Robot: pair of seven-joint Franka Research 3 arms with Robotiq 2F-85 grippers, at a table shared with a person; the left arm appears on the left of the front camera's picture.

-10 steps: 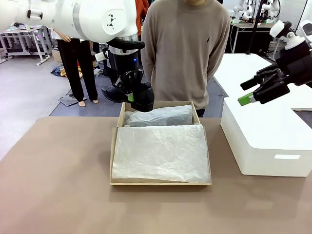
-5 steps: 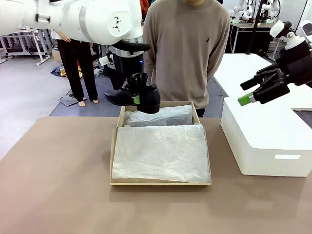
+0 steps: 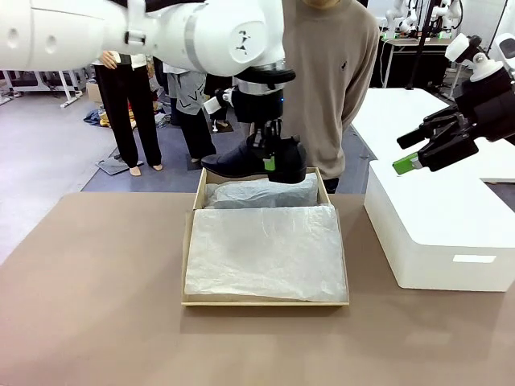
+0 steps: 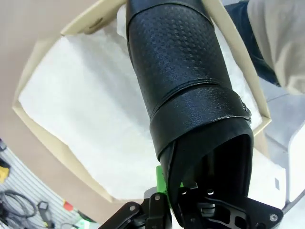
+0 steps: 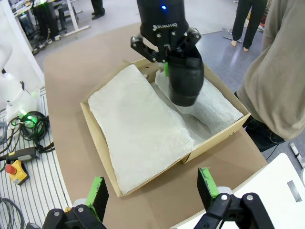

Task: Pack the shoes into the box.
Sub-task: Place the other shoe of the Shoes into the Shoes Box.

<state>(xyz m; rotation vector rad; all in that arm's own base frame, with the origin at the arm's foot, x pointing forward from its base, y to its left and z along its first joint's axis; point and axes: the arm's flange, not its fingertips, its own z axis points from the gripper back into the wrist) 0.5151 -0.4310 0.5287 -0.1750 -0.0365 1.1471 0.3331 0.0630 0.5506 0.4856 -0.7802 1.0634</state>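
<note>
A glossy black leather dress shoe (image 3: 259, 163) hangs in the air over the far end of the shallow tan cardboard shoebox (image 3: 265, 303), lying roughly level and crosswise to the box, pointed toe toward the box's left wall and low heel toward its right. It is not yet set down. The heel looks close to the box's far rim, but I cannot tell whether it touches anything below.

The left gripper (image 3: 270, 154) comes down from above the box and pinches the shoe at its heel end, one green pad outside the collar and the other side tucked within the opening, pressed tight on the leather.

Inside the box, crumpled white tissue paper (image 3: 265, 253) covers the whole floor. At the box's far end, right beneath the shoe, the paper rises in a long wrapped hump (image 3: 302, 191). That could be the other shoe of the pair already packed, though nothing black shows through, so I cannot say.

Judging by this, the task is partway: one shoe is carried to the box and has to be lowered and let go, and the state of its mate is unsettled.

The right gripper (image 3: 420, 151) waits well to the right of the box with its fingers spread and nothing between them, above a larger white rectangular box (image 3: 451, 233) that stands beside the shoebox. A person in a beige sweater (image 3: 338, 72) stands just beyond the box's far wall. The brown table (image 3: 96, 305) is bare in front of the box.
</note>
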